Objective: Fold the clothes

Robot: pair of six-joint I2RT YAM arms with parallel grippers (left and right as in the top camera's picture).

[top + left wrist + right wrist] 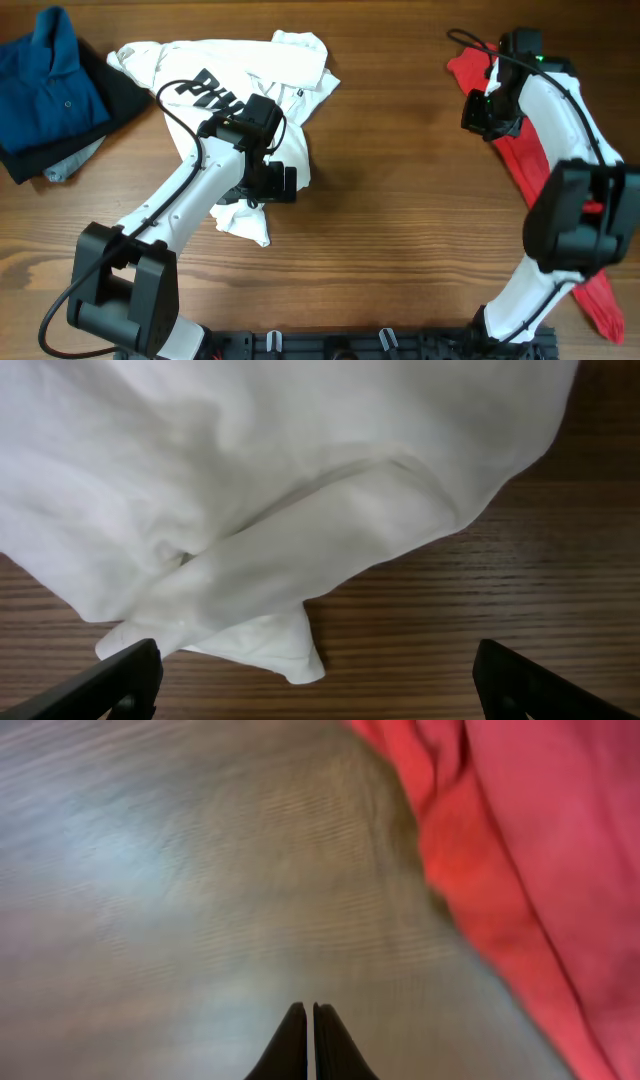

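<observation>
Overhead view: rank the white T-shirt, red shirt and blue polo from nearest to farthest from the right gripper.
1. The red shirt, on the right, directly beside the right gripper.
2. The white T-shirt, left of centre.
3. The blue polo, far left corner.

The white T-shirt bears black block letters beginning "PH"; the rest is hidden under the left arm.
</observation>
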